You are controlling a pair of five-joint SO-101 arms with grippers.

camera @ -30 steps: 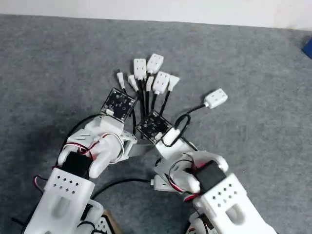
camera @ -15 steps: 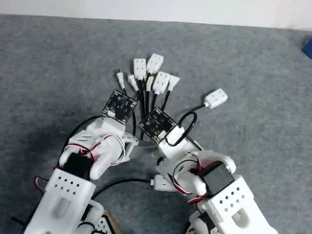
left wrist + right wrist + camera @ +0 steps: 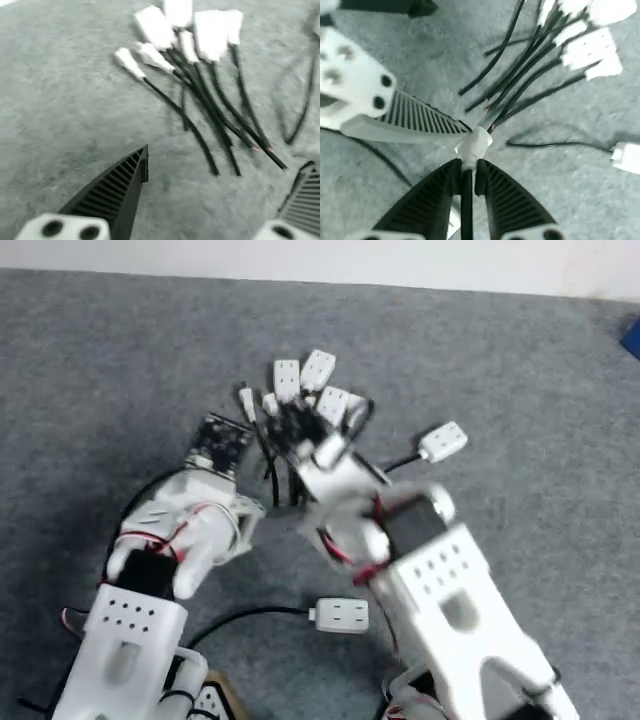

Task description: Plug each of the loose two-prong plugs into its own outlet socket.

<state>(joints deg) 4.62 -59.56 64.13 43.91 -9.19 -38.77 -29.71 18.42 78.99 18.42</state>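
Note:
Several white plugs and outlet sockets (image 3: 303,385) on black cables lie bunched on the grey carpet. My right gripper (image 3: 468,167) is shut on a small white plug (image 3: 474,142), its black cable running back between the fingers. The plug hangs just short of the loose cable ends of the bunch (image 3: 580,45). My right arm (image 3: 335,470) stands over the bunch's near side. My left gripper (image 3: 227,160) is open and holds nothing, just left of the cables (image 3: 210,100). One of its ribbed fingers (image 3: 415,122) is close beside the held plug.
A single white socket (image 3: 443,442) on a looped black cable lies to the right of the bunch. Another white socket block (image 3: 340,615) with a black cable rests near the front, between the two arms. Grey carpet (image 3: 100,360) runs on all sides.
My right arm has swung forward and left toward the bunch with the plug, uncovering the socket block at the front. My left arm has shifted slightly left and forward.

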